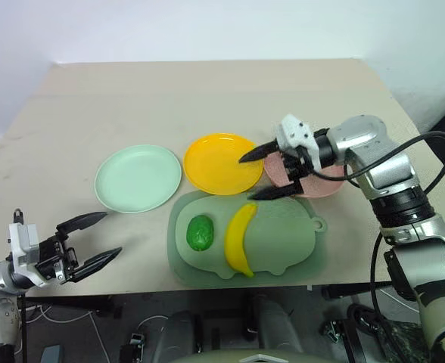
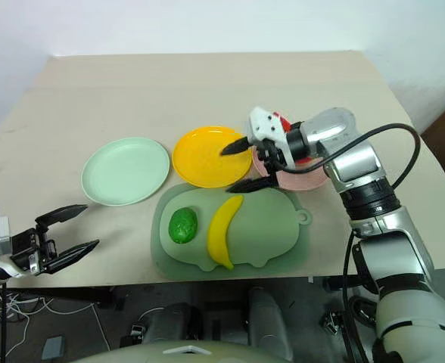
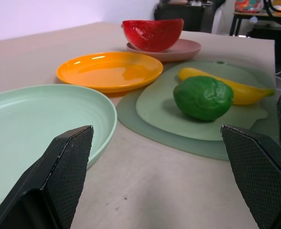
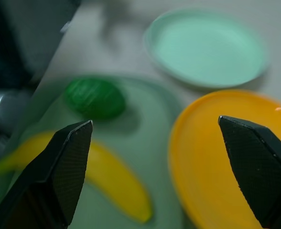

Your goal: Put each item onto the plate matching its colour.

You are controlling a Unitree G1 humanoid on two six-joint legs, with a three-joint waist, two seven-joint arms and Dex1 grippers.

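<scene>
A red watermelon wedge [image 3: 152, 33] rests on the pale pink plate [image 3: 188, 48] at the right. On the sage-green pig-shaped board [image 1: 287, 242] lie the yellow banana [image 1: 240, 238] and the small dark-green fruit [image 1: 200, 232]. Behind the board stand the yellow-orange plate [image 1: 219, 162] and, to its left, the mint green plate [image 1: 138, 178], both bare. My right gripper [image 1: 245, 178] hangs open between the yellow-orange plate's near right rim and the banana's far tip, pointing left and holding nothing. At the table's front left corner my left gripper [image 1: 113, 233] is open with nothing in it.
The beige table [image 1: 207, 98] stretches bare behind the plates. My right arm and its black cable [image 1: 404, 151] cross in front of the pink plate. The board sits close to the table's front edge.
</scene>
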